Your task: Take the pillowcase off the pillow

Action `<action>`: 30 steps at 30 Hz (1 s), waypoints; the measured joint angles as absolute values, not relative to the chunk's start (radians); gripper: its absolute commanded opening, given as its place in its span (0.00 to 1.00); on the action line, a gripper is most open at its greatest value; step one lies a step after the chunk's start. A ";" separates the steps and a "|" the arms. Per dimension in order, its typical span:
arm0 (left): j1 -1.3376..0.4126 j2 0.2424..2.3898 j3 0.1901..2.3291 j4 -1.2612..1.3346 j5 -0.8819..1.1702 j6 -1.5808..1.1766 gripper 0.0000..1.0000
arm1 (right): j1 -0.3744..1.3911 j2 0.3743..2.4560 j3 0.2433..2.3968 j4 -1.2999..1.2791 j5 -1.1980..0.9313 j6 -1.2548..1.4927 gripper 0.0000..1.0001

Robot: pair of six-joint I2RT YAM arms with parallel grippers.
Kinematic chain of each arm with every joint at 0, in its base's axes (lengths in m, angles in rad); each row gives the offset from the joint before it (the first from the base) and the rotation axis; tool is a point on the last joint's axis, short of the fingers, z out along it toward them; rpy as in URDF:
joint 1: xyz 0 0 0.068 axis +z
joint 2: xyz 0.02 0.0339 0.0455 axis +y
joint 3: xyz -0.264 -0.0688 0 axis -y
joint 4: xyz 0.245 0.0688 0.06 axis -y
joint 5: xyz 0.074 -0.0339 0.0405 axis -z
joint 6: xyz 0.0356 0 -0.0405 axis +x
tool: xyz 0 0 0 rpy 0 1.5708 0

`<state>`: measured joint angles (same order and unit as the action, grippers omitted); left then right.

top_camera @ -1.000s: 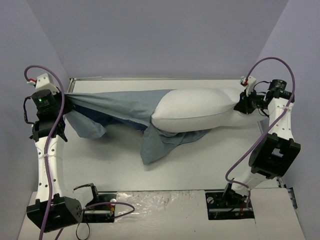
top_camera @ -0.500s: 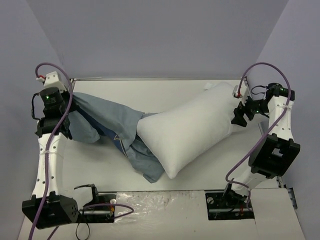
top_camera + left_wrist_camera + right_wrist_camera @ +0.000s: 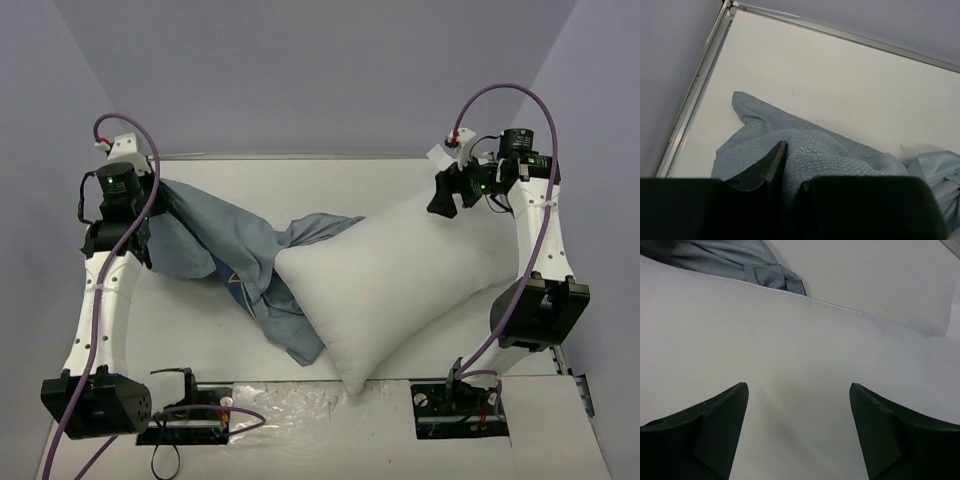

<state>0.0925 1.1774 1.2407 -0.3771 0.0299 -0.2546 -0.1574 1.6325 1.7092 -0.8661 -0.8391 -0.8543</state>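
The blue pillowcase (image 3: 230,245) lies crumpled on the left half of the table, its folds against the left edge of the pillow (image 3: 395,285). The pillow is white and plump and lies diagonally across the middle with almost all of its surface bare. My left gripper (image 3: 152,210) is shut on a fold of the pillowcase (image 3: 835,150); in the left wrist view the cloth is pinched in the gripper (image 3: 792,165). My right gripper (image 3: 441,197) hovers open over the pillow's far right end. The right wrist view shows the gripper (image 3: 797,387) with nothing in it above the pillow (image 3: 790,335).
The white table (image 3: 300,190) has a metal rim (image 3: 695,90) along its far and left sides. Purple-grey walls stand close behind and on both sides. Both arm bases and their cables sit at the near edge.
My right gripper opened, let go of the pillow and rose to the left. The pillow dropped and swung diagonal, out of the pillowcase. My left arm moved to the right, still holding the cloth.
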 measured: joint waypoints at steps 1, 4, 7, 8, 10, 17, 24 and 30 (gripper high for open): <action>0.093 1.179 1.250 -0.377 0.039 -0.257 0.11 | -0.158 1.644 1.705 -0.838 -0.831 -0.776 0.80; 0.083 1.184 1.259 -0.377 0.078 -0.271 0.11 | -0.157 1.641 1.634 -0.726 -0.753 -0.493 0.93; 0.055 1.200 1.259 -0.377 0.109 -0.284 0.11 | -0.143 1.613 1.553 -0.631 -0.544 -0.248 1.00; 0.046 1.208 1.259 -0.377 0.117 -0.290 0.11 | -0.141 1.604 1.540 -0.609 -0.472 -0.190 1.00; 0.031 1.220 1.259 -0.376 0.138 -0.297 0.11 | -0.136 1.581 1.525 -0.578 -0.348 -0.108 1.00; 0.019 1.233 1.258 -0.355 0.164 -0.331 0.08 | -0.131 1.563 1.380 -0.456 -0.103 0.023 0.59; 0.015 1.225 1.230 -0.340 0.168 -0.334 0.07 | -0.159 1.706 1.359 -0.360 -0.337 -0.021 0.00; 0.015 1.204 1.202 -0.344 0.165 -0.315 0.08 | -0.159 1.650 1.503 -0.472 -0.554 -0.319 0.00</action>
<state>0.0154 1.2037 1.2022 -0.3439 0.1650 -0.3145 -0.1593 1.6501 1.5028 -0.4725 -0.5537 -0.3187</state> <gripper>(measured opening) 0.076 0.043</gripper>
